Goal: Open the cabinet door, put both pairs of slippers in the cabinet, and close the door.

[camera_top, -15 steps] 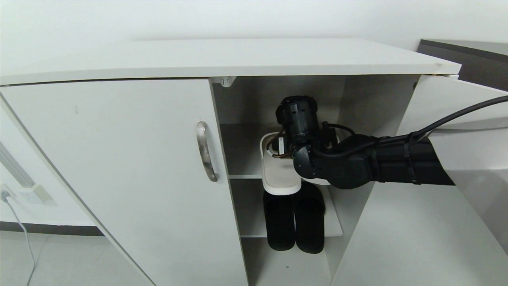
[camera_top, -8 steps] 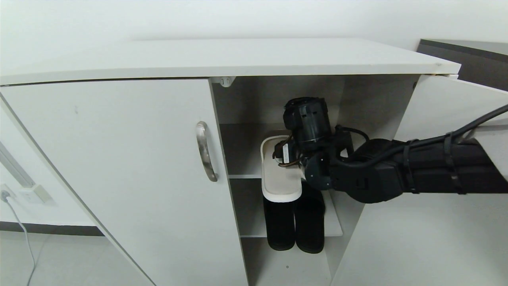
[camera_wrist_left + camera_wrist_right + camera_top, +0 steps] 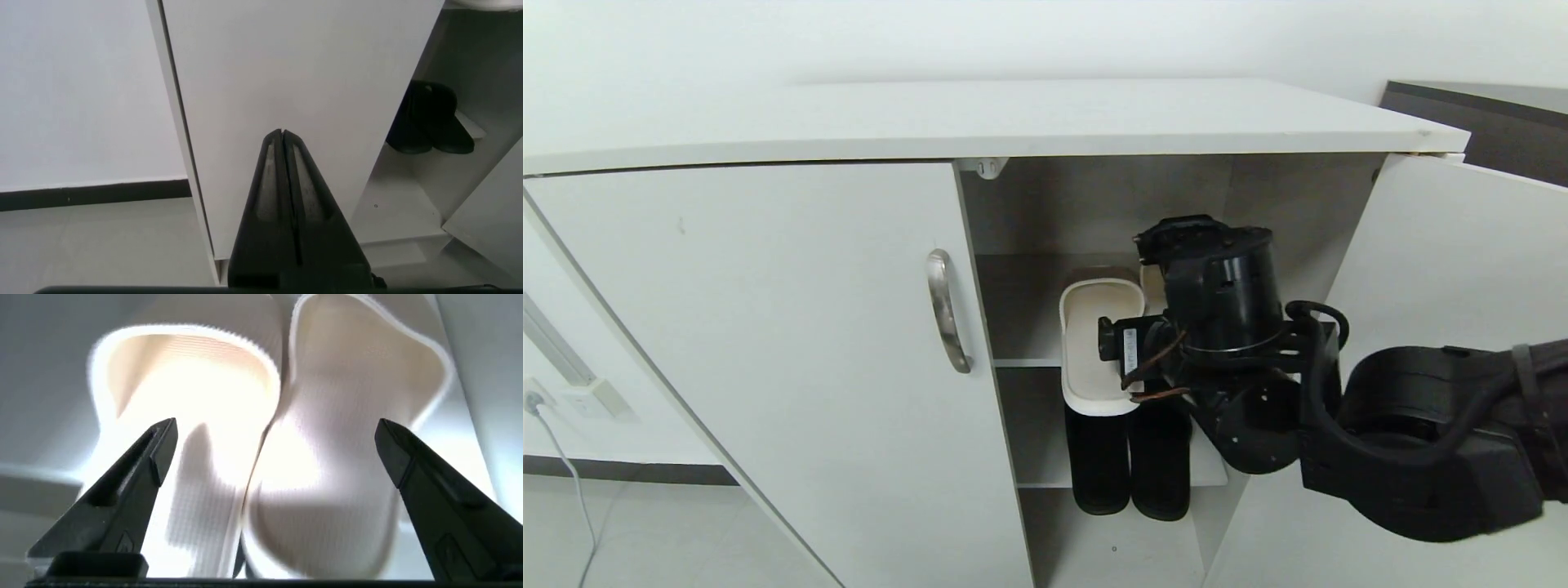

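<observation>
The white cabinet (image 3: 1013, 114) has its right door (image 3: 1445, 261) swung open and its left door (image 3: 768, 327) closed. A pair of white slippers (image 3: 1094, 343) lies on the upper shelf, heels overhanging the shelf edge. A pair of black slippers (image 3: 1127, 457) lies on the shelf below. My right arm's wrist (image 3: 1217, 302) hangs just outside the opening. In the right wrist view my right gripper (image 3: 274, 449) is open, its fingers spread in front of the white slippers (image 3: 351, 457) with nothing held. My left gripper (image 3: 282, 139) is shut and empty, low in front of the closed left door.
A metal handle (image 3: 943, 310) sits on the closed left door. The black slippers (image 3: 433, 122) also appear past that door's edge. A wall socket and cable (image 3: 556, 408) are at the far left. Bare floor lies below the cabinet.
My right arm has drawn back out of the cabinet toward the right and nearer to me. The white slippers stay on the upper shelf.
</observation>
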Robot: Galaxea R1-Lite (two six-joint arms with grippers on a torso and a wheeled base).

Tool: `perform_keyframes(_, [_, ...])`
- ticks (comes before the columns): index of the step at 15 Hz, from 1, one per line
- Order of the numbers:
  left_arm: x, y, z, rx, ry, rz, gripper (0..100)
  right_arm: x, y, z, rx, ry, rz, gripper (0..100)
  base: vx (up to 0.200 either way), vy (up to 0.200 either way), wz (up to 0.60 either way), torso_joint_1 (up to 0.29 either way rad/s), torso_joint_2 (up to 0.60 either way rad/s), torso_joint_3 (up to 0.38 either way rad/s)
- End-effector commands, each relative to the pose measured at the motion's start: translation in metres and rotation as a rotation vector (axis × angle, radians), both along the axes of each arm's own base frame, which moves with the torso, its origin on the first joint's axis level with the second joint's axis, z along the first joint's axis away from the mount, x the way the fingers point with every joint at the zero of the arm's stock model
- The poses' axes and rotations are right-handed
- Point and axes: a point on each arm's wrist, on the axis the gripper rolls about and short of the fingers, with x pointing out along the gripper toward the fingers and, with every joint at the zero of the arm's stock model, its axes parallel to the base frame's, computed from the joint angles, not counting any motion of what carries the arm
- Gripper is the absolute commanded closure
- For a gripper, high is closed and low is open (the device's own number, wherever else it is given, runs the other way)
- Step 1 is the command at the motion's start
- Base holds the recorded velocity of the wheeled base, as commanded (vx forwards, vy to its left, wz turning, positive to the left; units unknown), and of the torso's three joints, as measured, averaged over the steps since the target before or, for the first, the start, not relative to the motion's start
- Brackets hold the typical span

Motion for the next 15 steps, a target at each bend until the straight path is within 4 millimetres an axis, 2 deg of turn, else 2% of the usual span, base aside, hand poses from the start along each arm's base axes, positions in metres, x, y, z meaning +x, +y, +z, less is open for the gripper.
perform_keyframes(1, [0.000,0.000,0.000,-0.002,0.000,0.001,100,-0.020,-0.012,0.003,0.034,-0.024,0.042,0,0.000,0.000,0.00,0.000,0.00,0.000])
perform_keyframes(4, [0.000,0.000,0.000,0.000,0.000,0.001,100,-0.030,-0.013,0.001,0.052,-0.038,0.067,0,0.000,0.000,0.00,0.000,0.00,0.000])
perform_keyframes(5, [0.000,0.000,0.000,-0.002,0.000,0.001,100,-0.032,-0.012,0.001,0.049,-0.039,0.073,100,0.000,0.000,0.00,0.000,0.00,0.000])
perform_keyframes(14, [0.000,0.000,0.000,0.000,0.000,0.001,100,-0.040,-0.007,0.001,0.043,-0.038,0.096,100,0.000,0.000,0.00,0.000,0.00,0.000])
perform_keyframes(15, [0.000,0.000,0.000,0.000,0.000,0.001,100,-0.041,-0.007,0.000,0.039,-0.036,0.101,100,-0.200,0.000,0.00,0.002,0.00,0.002])
